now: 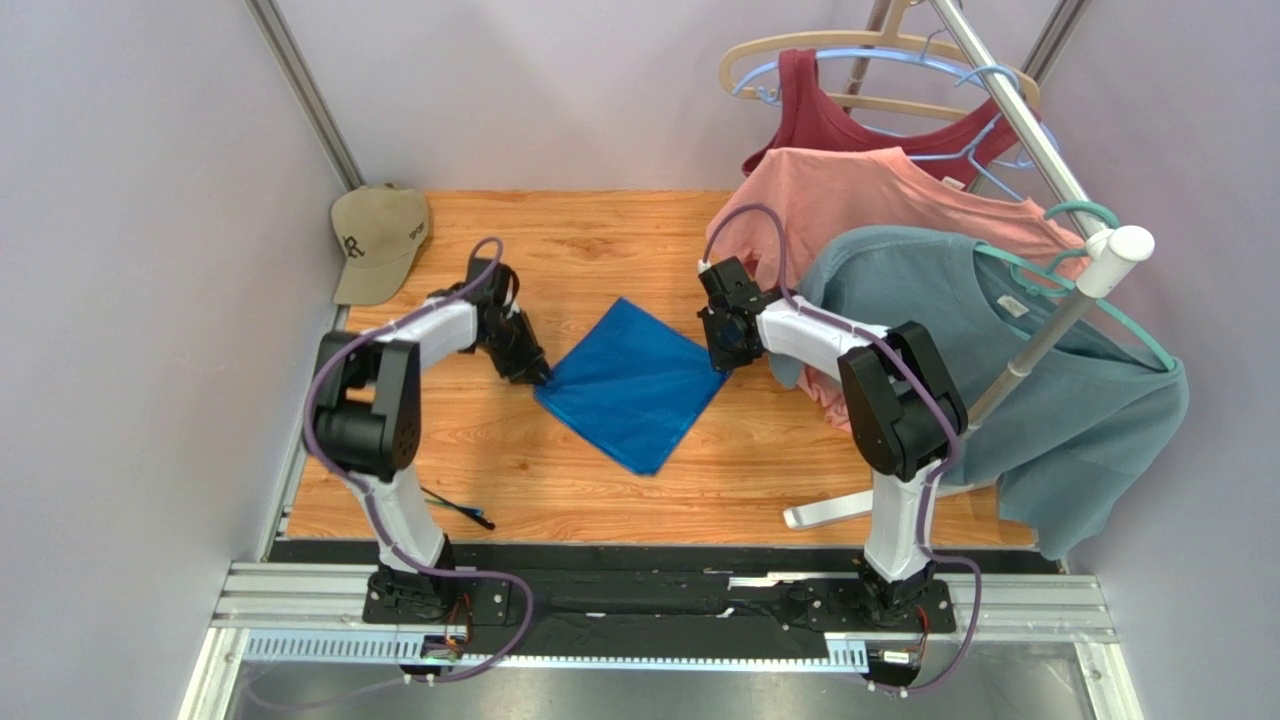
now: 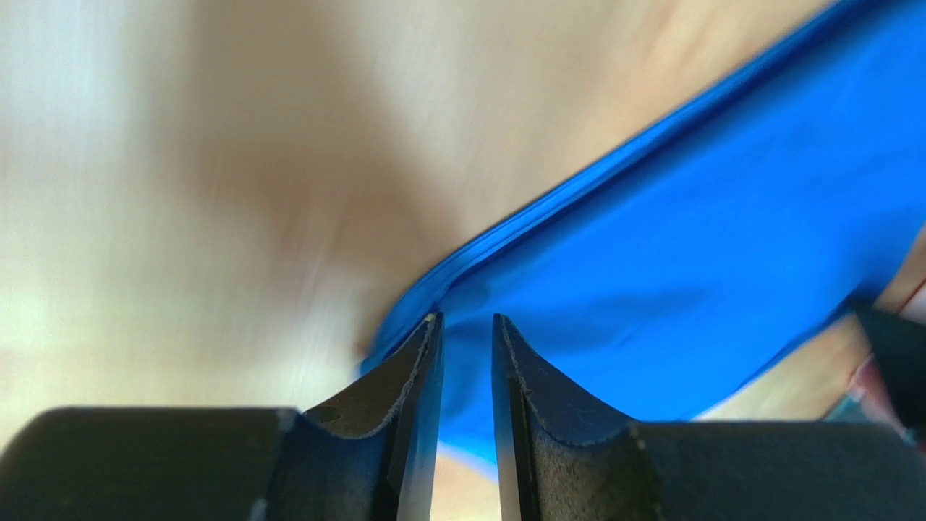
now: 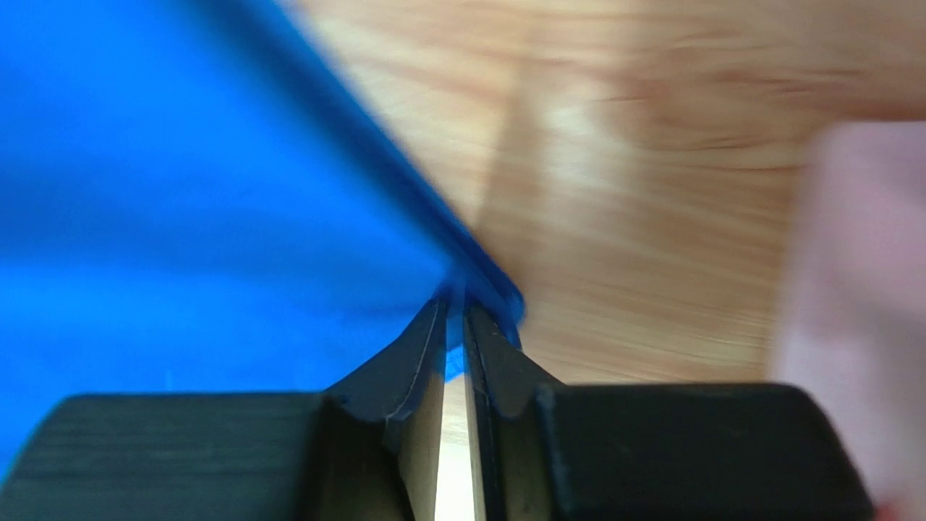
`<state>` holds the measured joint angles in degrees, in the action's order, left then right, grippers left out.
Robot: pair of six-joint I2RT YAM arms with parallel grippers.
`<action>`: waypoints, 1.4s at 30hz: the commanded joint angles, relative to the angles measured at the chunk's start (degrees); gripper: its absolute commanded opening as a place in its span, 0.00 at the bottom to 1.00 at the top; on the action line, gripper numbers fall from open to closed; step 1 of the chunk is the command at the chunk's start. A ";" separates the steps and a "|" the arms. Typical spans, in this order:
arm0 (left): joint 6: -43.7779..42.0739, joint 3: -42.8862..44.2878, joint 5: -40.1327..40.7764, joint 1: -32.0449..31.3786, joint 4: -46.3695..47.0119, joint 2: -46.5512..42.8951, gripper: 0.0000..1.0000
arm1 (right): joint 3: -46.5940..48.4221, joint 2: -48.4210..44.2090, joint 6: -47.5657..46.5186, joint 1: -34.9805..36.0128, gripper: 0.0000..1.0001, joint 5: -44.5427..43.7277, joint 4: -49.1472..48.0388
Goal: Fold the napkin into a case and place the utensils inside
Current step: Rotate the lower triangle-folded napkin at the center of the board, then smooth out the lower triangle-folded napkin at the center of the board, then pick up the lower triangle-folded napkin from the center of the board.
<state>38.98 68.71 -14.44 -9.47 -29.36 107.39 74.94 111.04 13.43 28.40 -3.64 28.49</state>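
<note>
Top view first: we've got the napkin (image 1: 631,387) lying flat on the wooden table (image 1: 601,240), turned like a diamond, roughly mid-table between the two arms. The left gripper (image 1: 529,368) is down at its left corner and the right gripper (image 1: 726,353) at its right corner. From up here we honestly can't make out the jaws on either one. The utensils (image 1: 458,510) are near the front edge by the left arm, well apart from the napkin. They're so thin that we can't count them. The cap (image 1: 379,237) sits in the back left corner. The teal-grey T-shirt (image 1: 1082,405) hangs on the right and hides part of the table there.

Left wrist view is pretty smeared. The left gripper (image 2: 465,320) has its fingers (image 2: 418,375) a narrow slit apart, and the napkin (image 2: 706,250) corner comes right up to the tips. We see a gap between the pads, so it doesn't look clamped. There's something dark cut off at the right edge, no idea what.

Right wrist view is blurry too. The right gripper (image 3: 457,309) is almost fully closed, with the napkin (image 3: 196,217) corner right at the tips and blue showing in the slit. There's a pink blur on the right that we can't identify.
</note>
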 commanded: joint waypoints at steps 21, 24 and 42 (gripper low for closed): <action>-4.62 -16.94 -10.39 -3.09 6.35 -12.83 0.18 | -13.67 -9.00 8.11 5.87 0.32 34.68 -11.18; -3.83 -16.59 -8.95 -3.27 3.18 -9.23 0.06 | -15.61 -9.00 5.83 5.87 0.32 30.11 -9.51; -6.82 -12.81 -0.32 -3.44 -7.37 -25.41 0.38 | -12.71 -17.71 -3.93 18.53 0.64 15.07 -1.07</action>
<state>33.41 54.65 -13.39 -12.99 -33.41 78.87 59.66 93.51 14.33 45.65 14.70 27.35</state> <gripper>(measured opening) 0.369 0.631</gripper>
